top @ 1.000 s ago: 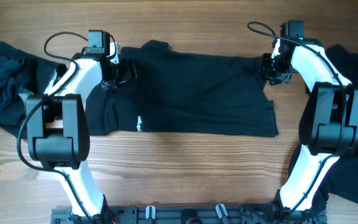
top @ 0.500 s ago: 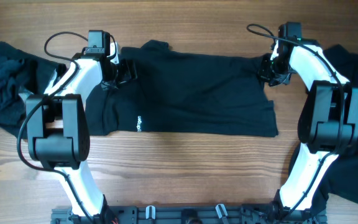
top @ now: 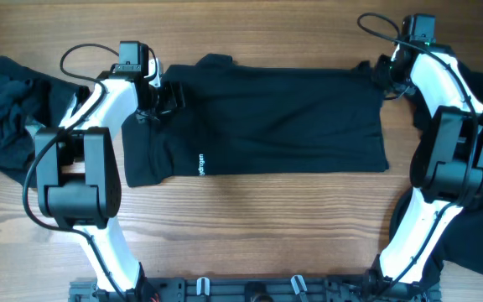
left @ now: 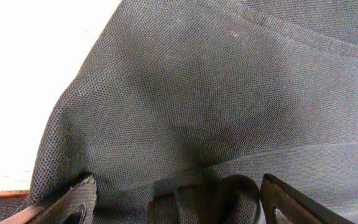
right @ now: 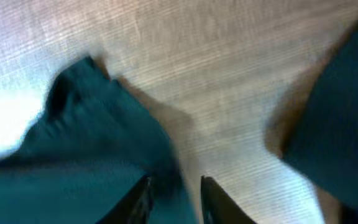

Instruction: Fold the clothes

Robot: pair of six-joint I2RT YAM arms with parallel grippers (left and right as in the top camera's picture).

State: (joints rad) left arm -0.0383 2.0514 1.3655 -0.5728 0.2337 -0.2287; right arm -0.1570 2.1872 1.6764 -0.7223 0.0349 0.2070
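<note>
Black knit shirt (top: 267, 117) lies spread along the far edge of the wooden tabletop (top: 250, 235). Left end effector (top: 168, 96) is open and right end effector (top: 386, 75) clenches a far corner. Risk: uneven pull slips or bunches the fabric, skewing the fold.

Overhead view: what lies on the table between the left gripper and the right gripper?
The black shirt lies flat there, spanning from the left gripper to the right gripper; the overhead view shows it.
</note>
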